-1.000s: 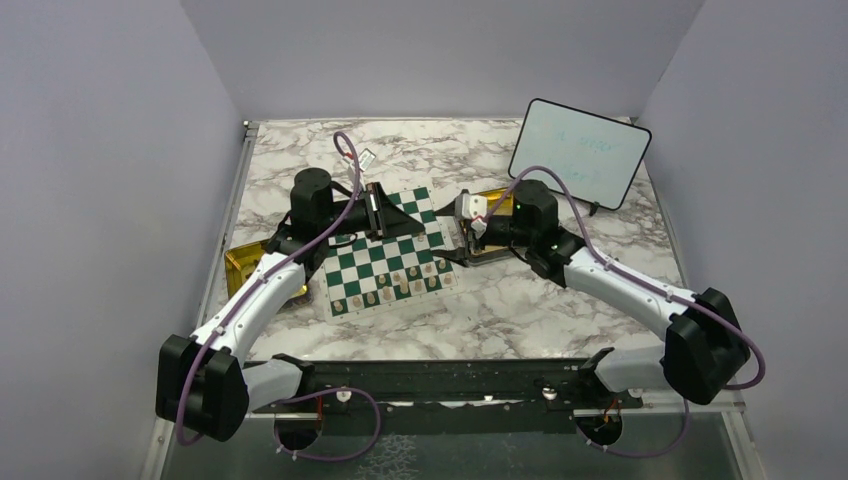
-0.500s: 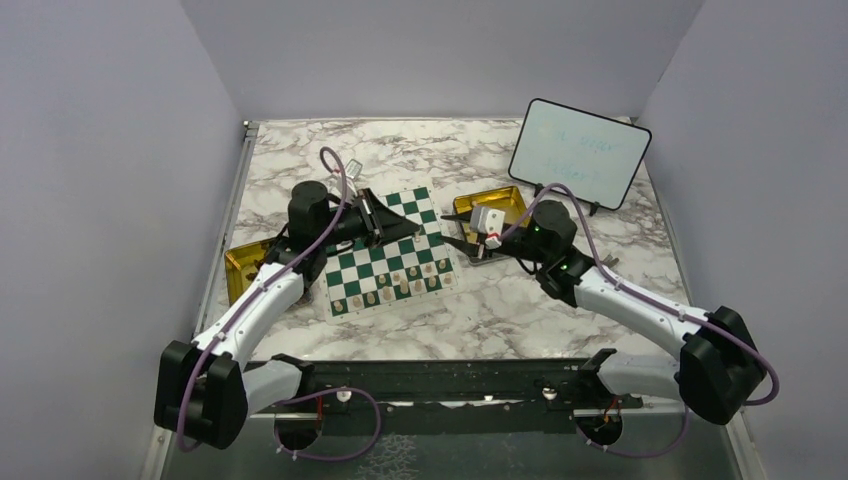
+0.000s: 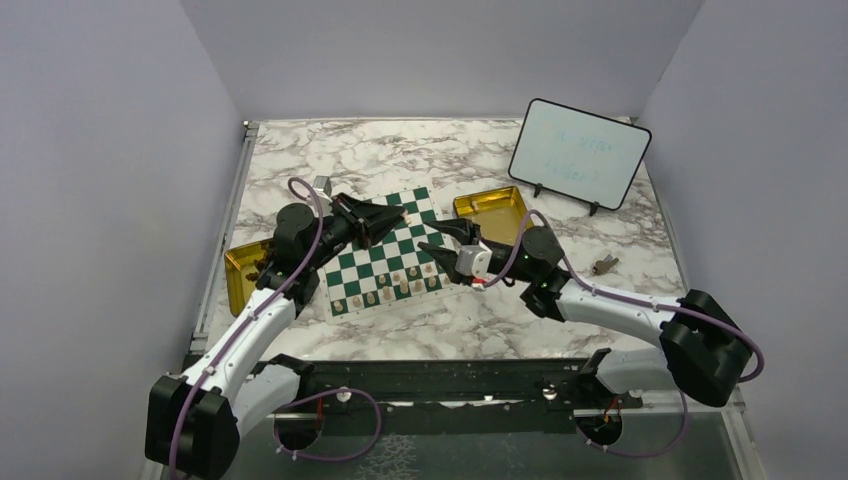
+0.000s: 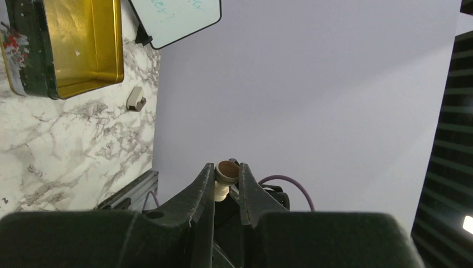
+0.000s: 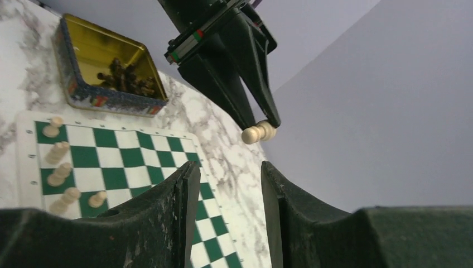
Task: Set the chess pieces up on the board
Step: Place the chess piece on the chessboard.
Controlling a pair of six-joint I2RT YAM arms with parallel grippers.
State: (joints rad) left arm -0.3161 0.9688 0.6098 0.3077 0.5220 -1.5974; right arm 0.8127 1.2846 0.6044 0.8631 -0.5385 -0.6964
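Evidently I keep this cream piece [image 5: 258, 133] lying sideways and clear of the board [image 3: 375, 265] as an offer: my left gripper [image 4: 226, 180] pinches it at the very fingertips, probably so the other arm can take it and stand it upright. My right gripper [image 5: 226, 181] is about half open, empty and touching nothing, with the piece just ahead of its opening. The other cream pieces [image 5: 58, 167] stand on the board below it, off to its left.

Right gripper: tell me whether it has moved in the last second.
Yes. The right gripper turned but stayed over the board at its right edge.
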